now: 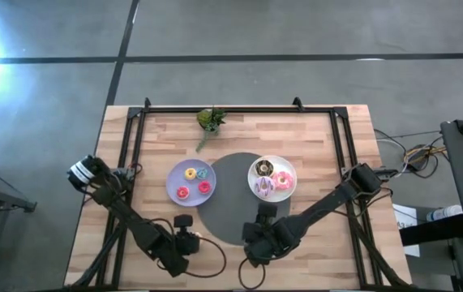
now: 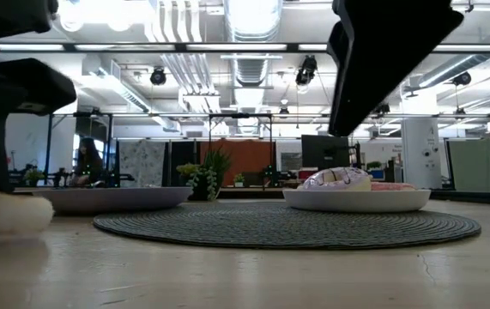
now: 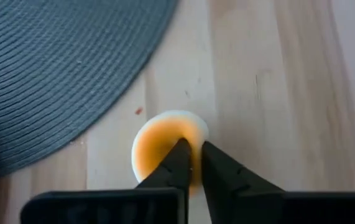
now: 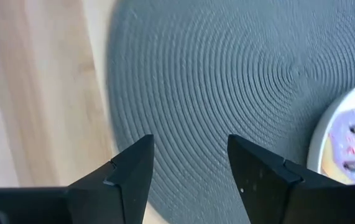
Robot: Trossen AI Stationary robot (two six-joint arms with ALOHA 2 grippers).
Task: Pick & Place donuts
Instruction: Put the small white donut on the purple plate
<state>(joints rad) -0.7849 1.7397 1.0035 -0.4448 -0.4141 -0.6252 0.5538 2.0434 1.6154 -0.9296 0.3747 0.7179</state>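
Observation:
My left gripper [image 3: 193, 160] is low over the wood near the table's near edge, just left of the grey mat [image 1: 235, 207], and is shut on an orange donut with a cream rim [image 3: 155, 140]. In the low view the donut [image 2: 9, 215] lies on the table. My right gripper [image 4: 189, 158] is open and empty above the mat's near edge. Three or so small donuts lie on the lavender plate [image 1: 174, 191]. Pink, brown and frosted donuts lie on the white plate [image 1: 273, 159]. My left gripper pinches one side of the orange donut's ring [image 3: 196, 134] between its two fingers, which come from above and point down. The fingers hide the donut's hole. The donut lies flat on the wood table.
The round grey mat lies mid-table between the plates, partly under the white one. A small green plant [image 1: 209, 120] stands at the far edge. A dark frame [image 1: 134, 146] runs along the table's sides. Bare wood lies near the front corners.

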